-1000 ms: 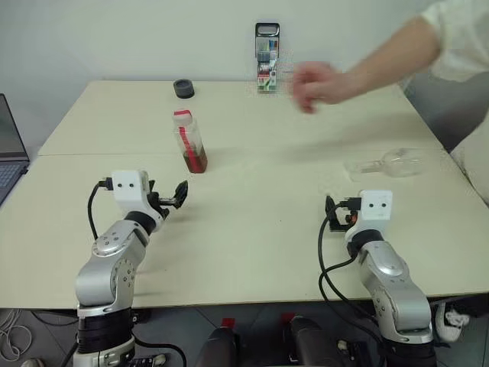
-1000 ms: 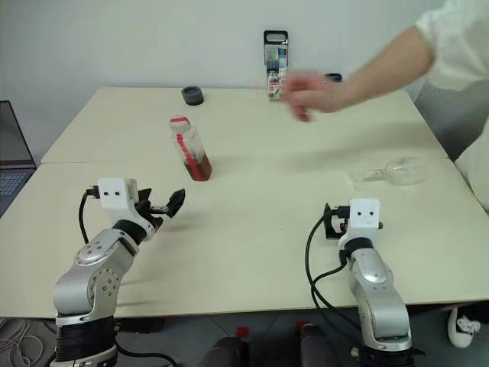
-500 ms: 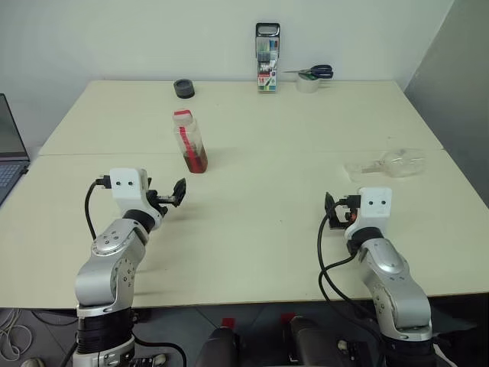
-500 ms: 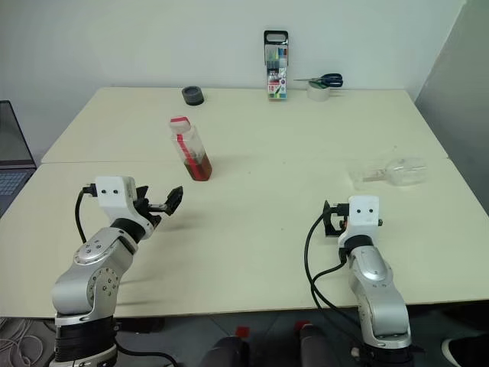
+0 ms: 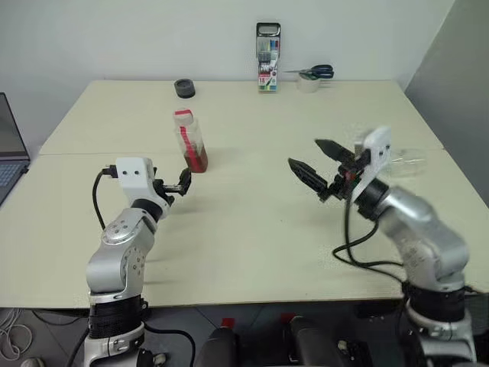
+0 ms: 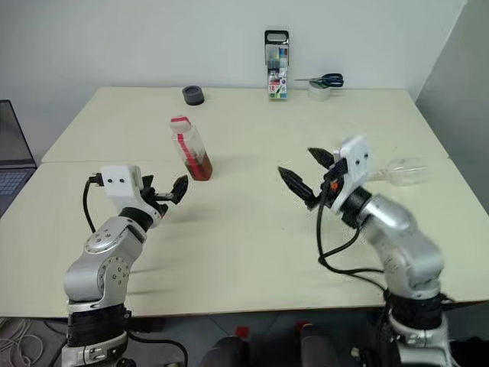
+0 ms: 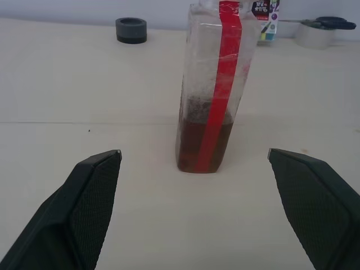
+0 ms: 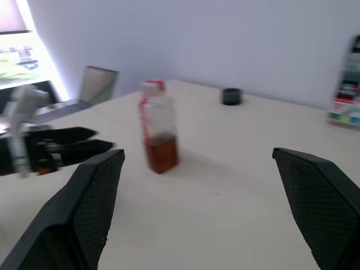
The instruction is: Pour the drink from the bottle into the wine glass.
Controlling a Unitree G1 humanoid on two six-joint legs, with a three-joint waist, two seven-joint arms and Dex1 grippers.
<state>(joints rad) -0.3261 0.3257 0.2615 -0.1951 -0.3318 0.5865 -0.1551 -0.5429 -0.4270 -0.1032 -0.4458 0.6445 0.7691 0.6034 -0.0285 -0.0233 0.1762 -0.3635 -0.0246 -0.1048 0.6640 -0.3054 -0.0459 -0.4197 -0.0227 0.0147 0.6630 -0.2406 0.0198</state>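
Cream table (image 5: 252,229); wine glass (image 5: 405,162) apparently on its side, half behind right gripper (image 5: 315,160).

An office or lab room: a plain cream counter (image 5: 252,222) against a bare white wall, with a laptop (image 5: 9,153), scissors (image 5: 315,72), tape roll (image 5: 309,83) and marker pack (image 5: 267,57).

My head cameras look forward and down over the table (image 5: 252,229), side by side. My left wrist camera sits low and close, facing the bottle (image 7: 212,90) between its fingers (image 7: 84,191). My right wrist camera faces the same bottle across the table from farther off.
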